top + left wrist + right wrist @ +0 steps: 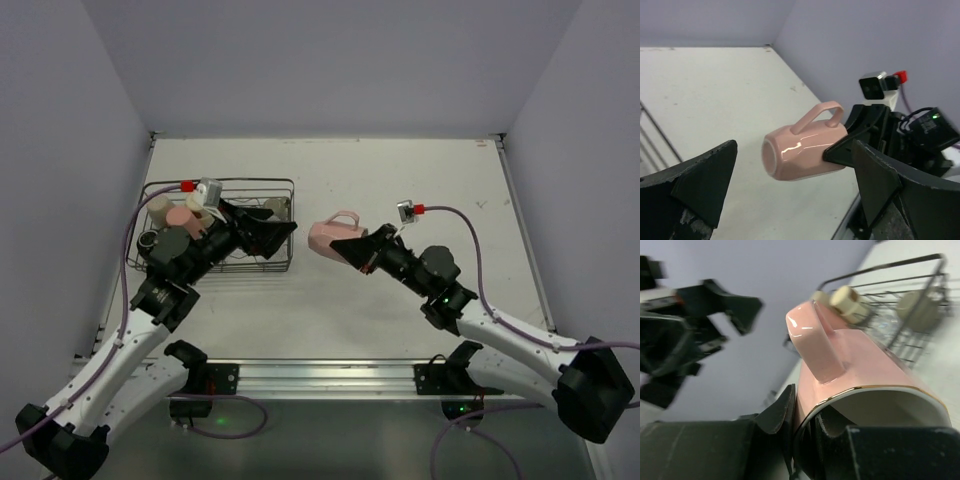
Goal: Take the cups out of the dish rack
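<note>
Right pincer [802,416] on pink mug [860,357] rim

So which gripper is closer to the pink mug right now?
Right. The right gripper grips the pink mug by its rim; the left gripper is open and apart from it, at the dish rack's right end.

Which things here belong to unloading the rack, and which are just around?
Job:
- pink mug, clamped at its rim by the right gripper
- left gripper, open
- dish rack
- salmon cup and cream cup in the rack

Just there:
- table
- purple cable
- metal rail at the near edge
</note>
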Robot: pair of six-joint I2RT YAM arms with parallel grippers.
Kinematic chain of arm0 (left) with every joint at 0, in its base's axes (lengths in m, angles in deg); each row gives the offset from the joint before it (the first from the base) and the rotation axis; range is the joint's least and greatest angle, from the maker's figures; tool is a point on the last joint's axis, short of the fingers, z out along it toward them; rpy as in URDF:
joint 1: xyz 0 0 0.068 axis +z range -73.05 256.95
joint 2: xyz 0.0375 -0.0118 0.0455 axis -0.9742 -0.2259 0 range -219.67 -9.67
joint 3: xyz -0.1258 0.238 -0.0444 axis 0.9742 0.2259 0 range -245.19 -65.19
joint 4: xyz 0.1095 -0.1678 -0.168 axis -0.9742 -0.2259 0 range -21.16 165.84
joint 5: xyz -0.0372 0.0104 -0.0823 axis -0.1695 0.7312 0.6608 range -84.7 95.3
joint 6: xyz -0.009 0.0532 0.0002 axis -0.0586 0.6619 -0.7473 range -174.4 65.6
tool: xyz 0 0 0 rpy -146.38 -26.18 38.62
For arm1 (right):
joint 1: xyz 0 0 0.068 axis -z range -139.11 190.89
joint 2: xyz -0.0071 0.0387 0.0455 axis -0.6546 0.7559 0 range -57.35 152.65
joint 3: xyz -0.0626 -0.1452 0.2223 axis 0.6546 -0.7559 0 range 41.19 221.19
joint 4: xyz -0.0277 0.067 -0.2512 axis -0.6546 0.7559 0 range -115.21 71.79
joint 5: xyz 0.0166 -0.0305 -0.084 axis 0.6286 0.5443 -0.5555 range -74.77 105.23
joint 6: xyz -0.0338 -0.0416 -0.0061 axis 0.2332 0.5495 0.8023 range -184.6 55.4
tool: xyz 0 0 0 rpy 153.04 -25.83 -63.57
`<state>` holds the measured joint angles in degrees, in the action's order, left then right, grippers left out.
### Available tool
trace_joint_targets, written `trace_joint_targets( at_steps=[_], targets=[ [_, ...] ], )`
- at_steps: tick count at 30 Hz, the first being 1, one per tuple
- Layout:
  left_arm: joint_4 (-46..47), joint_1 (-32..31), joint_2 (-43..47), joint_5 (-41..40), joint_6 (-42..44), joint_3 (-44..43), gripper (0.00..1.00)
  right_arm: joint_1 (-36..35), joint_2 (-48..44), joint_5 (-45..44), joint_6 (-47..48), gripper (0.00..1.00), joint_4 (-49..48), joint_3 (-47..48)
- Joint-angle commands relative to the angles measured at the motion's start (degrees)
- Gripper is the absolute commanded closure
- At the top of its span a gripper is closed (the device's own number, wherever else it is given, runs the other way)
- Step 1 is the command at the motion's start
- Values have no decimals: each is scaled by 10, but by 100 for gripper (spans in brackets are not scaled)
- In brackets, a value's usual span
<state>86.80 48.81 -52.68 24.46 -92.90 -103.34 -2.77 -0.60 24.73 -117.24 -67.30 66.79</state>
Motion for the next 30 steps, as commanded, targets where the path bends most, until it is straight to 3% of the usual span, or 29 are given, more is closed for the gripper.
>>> trace_joint_targets(
  at_steps=[1,3,7,17,23,30],
  targets=[
    [-181,2,13,-102,132,-53,0,29,-44,-61,138,100,188,89],
    [-223,2,11,-150,175,-67,0,73,-17,-56,175,100,316,157],
    [-288,2,7,-222,204,-60,0,151,77,-19,269,100,465,270],
    [-304,2,6,-243,229,-64,0,161,455,-185,448,100,740,694],
    [-306,2,-4,-245,229,-54,0,165,595,-178,476,100,810,835],
    [-308,3,-3,-300,222,-54,0,165,659,-173,487,100,817,862]
  ],
)
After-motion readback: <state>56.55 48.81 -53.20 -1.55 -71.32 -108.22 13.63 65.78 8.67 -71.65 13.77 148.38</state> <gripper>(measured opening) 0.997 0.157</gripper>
